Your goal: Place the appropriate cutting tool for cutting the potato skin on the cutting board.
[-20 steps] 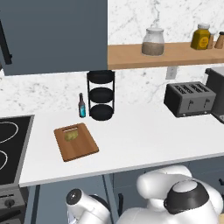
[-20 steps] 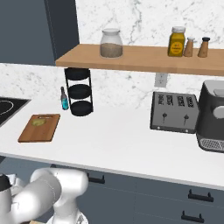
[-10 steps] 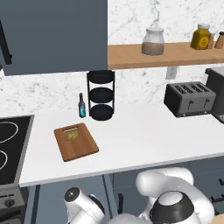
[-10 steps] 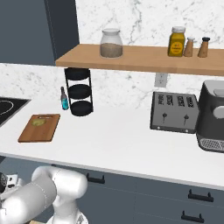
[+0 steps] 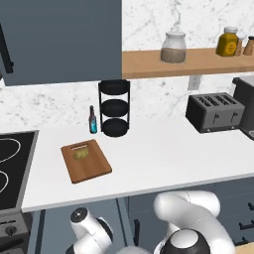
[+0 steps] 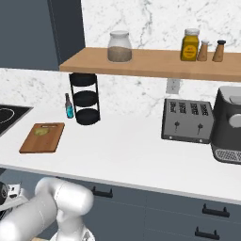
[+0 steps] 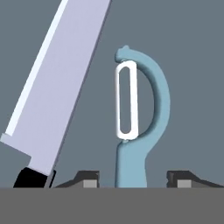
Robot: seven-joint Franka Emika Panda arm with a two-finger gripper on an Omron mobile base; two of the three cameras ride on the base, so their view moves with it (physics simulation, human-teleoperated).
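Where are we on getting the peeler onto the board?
Done: the tool is lined up astride the light-blue peeler, not the knife beside it. In hand: its fingers flank the handle with gaps showing, so no grip yet. Left: grasp, lift, and carry it to the cutting board, where the potato sits.

in the hand view the peeler (image 7: 139, 109) has the lower end of its handle cut off at the bottom, so whether the gripper (image 7: 134, 178) fingertips touch it cannot be told. the knife (image 7: 59, 83) runs out past the top edge, and its black handle is clipped at the lower left. in the base views the potato (image 5: 81, 153) on the cutting board (image 5: 92, 166) is too small to make out its shape, and the coffee machine (image 6: 230, 123) is cut by the right edge.
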